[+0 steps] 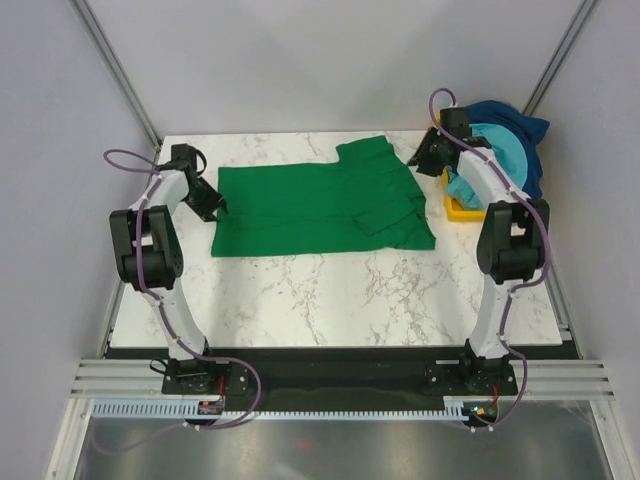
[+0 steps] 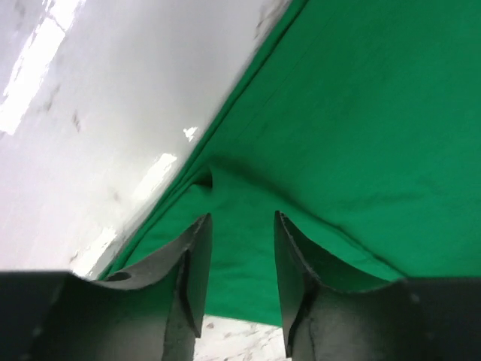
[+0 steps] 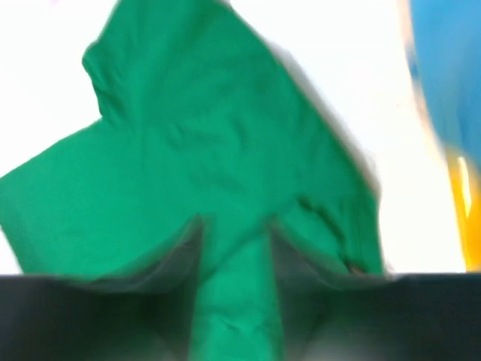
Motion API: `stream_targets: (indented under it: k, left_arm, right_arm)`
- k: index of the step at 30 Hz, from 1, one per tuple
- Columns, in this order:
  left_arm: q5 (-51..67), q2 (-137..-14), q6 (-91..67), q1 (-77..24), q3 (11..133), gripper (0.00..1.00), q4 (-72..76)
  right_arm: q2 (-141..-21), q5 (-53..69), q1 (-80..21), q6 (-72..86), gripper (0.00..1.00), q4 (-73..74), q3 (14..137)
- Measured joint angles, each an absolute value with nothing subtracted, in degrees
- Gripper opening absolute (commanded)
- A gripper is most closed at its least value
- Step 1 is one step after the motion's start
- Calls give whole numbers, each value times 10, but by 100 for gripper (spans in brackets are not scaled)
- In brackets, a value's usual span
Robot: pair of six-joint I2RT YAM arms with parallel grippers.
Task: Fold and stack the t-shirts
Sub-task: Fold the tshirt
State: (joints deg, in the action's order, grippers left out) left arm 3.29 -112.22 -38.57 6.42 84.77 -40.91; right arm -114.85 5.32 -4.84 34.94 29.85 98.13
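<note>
Nearest you, both arm bases are bolted at the counter's (image 1: 330,290) near edge, and each arm rises, bends at the elbow and reaches toward the far half. Your left arm's elbow is folded back over the left margin. Its forearm runs forward and the wrist tips down and inward, so the left pincer (image 1: 213,205) sits at the left edge of the green t-shirt (image 1: 320,205).

From the left wrist you see that pincer (image 2: 240,226) spread, with the shirt's (image 2: 361,113) edge lying in the gap and a small pucker of cloth just ahead of the fingers (image 2: 197,256). Bare marble counter (image 2: 90,113) lies to the left.

Your right arm mirrors this pose. Its elbow is over the right margin and its forearm stretches far forward, and the right pincer (image 1: 420,160) is turned left toward the shirt's far right corner.

The right wrist view is blurred, but that pincer (image 3: 234,229) also looks spread, with green cloth (image 3: 210,150) filling the space between the fingers.

You have the shirt lying flat and sideways across the far half of the counter, one sleeve sticking out toward the far edge. Just beside the right arm, a yellow bin (image 1: 460,208) holds blue garments (image 1: 505,140).
</note>
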Motion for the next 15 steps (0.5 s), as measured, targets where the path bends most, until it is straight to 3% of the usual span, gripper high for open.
stream_targets:
  k: [3, 5, 7, 15]
  left_arm:
    - [61, -1155, -380, 74, 896, 58, -414]
    - [66, -1153, -376, 77, 905, 65, -417]
    - [62, -1135, -373, 78, 900, 66, -419]
    - [56, -920, -383, 78, 667, 66, -359]
  right_arm:
    - [-1228, 84, -30, 339, 78, 298, 1085]
    - [-1246, 90, -22, 329, 83, 303, 1115]
    - [-1233, 89, -15, 320, 86, 310, 1107]
    - [-966, 83, -17, 322, 84, 256, 756]
